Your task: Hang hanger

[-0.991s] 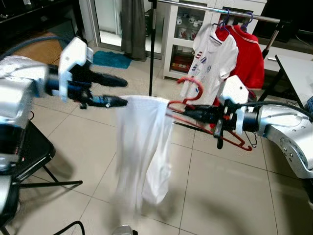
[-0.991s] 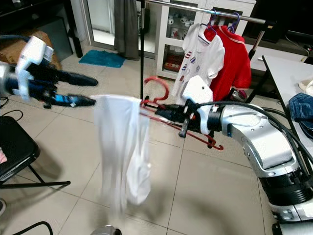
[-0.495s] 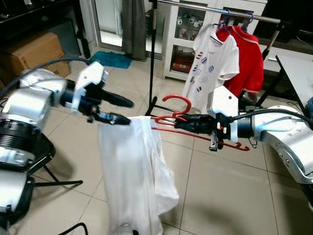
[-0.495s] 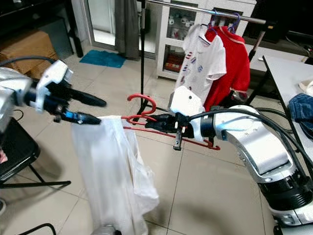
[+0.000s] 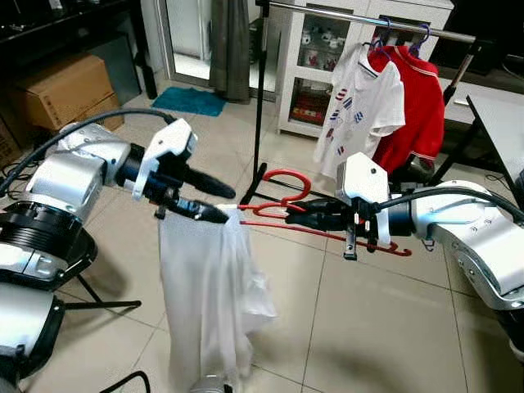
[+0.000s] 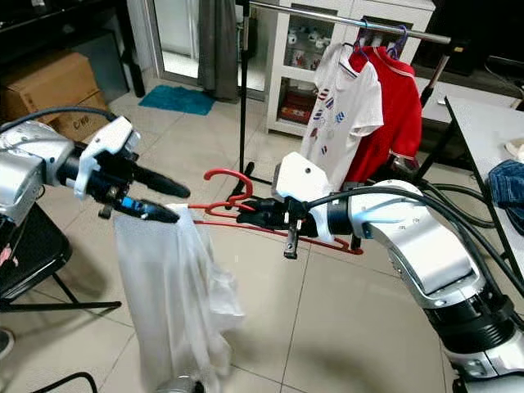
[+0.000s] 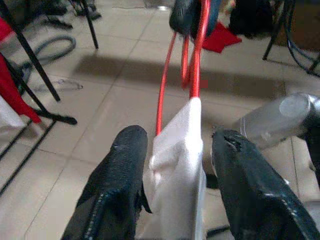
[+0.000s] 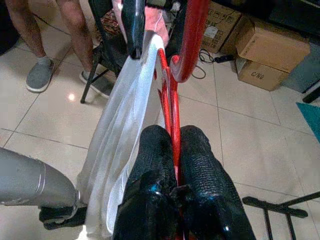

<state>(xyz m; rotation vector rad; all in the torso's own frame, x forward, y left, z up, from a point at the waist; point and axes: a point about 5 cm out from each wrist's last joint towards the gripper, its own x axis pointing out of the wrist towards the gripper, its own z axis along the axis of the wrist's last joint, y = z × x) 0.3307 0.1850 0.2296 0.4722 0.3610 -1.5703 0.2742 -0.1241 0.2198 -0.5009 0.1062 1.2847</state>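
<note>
Clearly the right gripper (image 5: 291, 219) is clamped on the red hanger (image 5: 327, 229), its two black fingers (image 8: 200, 165) pressed together on the wire just behind the hook, as the right wrist view shows. From that gripper the hanger's hook (image 5: 282, 174) curls upward and the lower bar runs back beneath the silver forearm, ending below the wrist. The hanger is held level in mid-air, well in front of the clothes rail (image 5: 368, 16), which stands beyond and above the gripper.

Just ahead of the right gripper's fingertips, the left gripper (image 5: 221, 203) meets the hanger's far tip. Its fingers (image 7: 117, 185) stand apart, one above the other in the head views, with a fold of the white garment (image 5: 213, 303) between them; the lower finger lies against the cloth where it drapes over the hanger's end. I cannot tell whether the fingers actually pinch the cloth. The garment hangs straight down from that point towards the tiled floor (image 5: 368, 327), below both grippers.

Beyond the right gripper, a white printed T-shirt (image 5: 364, 102) and a red shirt (image 5: 413, 102) hang side by side on the rail, touching each other. Behind the left arm sits a cardboard box (image 5: 61, 86), and past it a teal mat (image 5: 192, 100) lies on the floor. A person's legs (image 8: 45, 35) stand beyond the garment in the right wrist view.
</note>
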